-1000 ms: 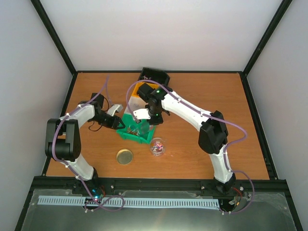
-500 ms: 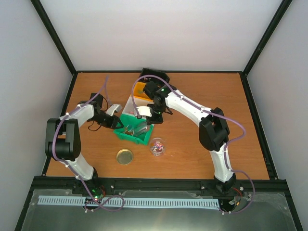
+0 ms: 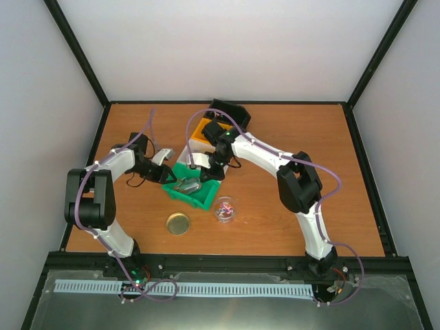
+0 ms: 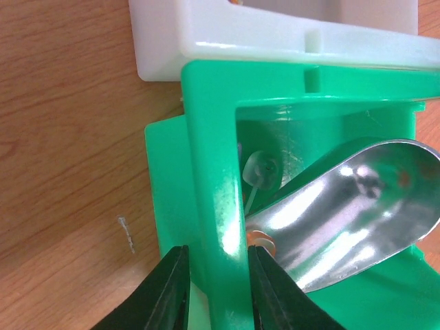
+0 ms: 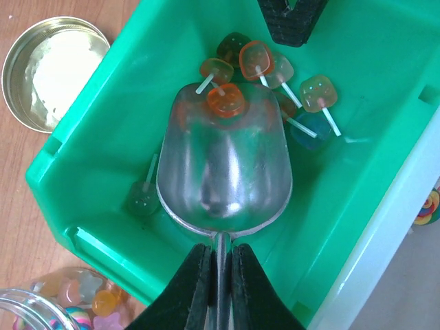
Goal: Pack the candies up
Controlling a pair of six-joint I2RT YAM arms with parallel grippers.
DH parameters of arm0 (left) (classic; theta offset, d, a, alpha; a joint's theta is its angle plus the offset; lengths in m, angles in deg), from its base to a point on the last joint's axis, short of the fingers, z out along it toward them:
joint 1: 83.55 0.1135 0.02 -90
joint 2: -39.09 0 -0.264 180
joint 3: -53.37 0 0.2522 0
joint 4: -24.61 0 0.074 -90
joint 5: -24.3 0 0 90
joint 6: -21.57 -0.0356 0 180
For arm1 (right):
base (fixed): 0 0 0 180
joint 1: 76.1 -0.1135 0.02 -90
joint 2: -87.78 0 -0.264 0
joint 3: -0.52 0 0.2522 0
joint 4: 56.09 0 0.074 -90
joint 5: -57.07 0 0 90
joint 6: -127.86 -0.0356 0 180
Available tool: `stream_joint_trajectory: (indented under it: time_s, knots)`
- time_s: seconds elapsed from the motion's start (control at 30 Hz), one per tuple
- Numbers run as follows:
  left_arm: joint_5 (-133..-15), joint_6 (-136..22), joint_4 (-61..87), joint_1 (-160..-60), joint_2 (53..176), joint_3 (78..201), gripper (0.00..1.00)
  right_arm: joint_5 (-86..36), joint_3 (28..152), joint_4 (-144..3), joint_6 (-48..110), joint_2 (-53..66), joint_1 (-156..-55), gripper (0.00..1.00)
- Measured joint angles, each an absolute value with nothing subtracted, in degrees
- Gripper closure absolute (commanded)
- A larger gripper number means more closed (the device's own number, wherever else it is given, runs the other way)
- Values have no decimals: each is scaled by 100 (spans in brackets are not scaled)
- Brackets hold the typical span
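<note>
While closed tight on the thin handle of the metal scoop [image 5: 223, 161], holds its bowl low inside the green bin [image 5: 89, 137] with the right claw [image 5: 220, 265]. Finds the candies [image 5: 258, 65] clustered on the bin floor just beyond the scoop's lip, one orange sweet right at it. Pinches the bin's wall with the left claw [image 4: 216, 275], narrowly parted, fingers against both faces. Leaves more sweets in the clear jar [image 3: 225, 210] on the bench [image 3: 344, 137], near a gold lid [image 3: 178, 223].
</note>
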State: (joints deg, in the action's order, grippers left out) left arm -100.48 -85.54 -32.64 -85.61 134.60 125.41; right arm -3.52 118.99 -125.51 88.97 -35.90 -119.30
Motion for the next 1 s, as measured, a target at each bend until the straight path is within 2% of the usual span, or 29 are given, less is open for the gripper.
stream_joint_trajectory:
  time_s: [0.23,0.43,0.57,0.77,1.0]
  knots:
    - [-10044,-8551,-3266,-8561,13460,12543,75,-301,11895,-12435,8541,-3614,-11959,97]
    - [-10018,-8532,-3268,-8566,13462,12548,76,77,11654,-11681,7909,-3708,-11946,97]
    - [-9985,-8514,-3272,-8566,13462,12563,76,461,11033,-10929,7310,-3511,-11834,97]
    - [-9983,-8506,-3286,-8566,13481,12583,76,721,9451,-9122,6683,-2936,-11745,97]
    - [-10068,-8506,-3366,-8561,13663,12775,76,1145,8780,-7935,6340,-2906,-11574,97]
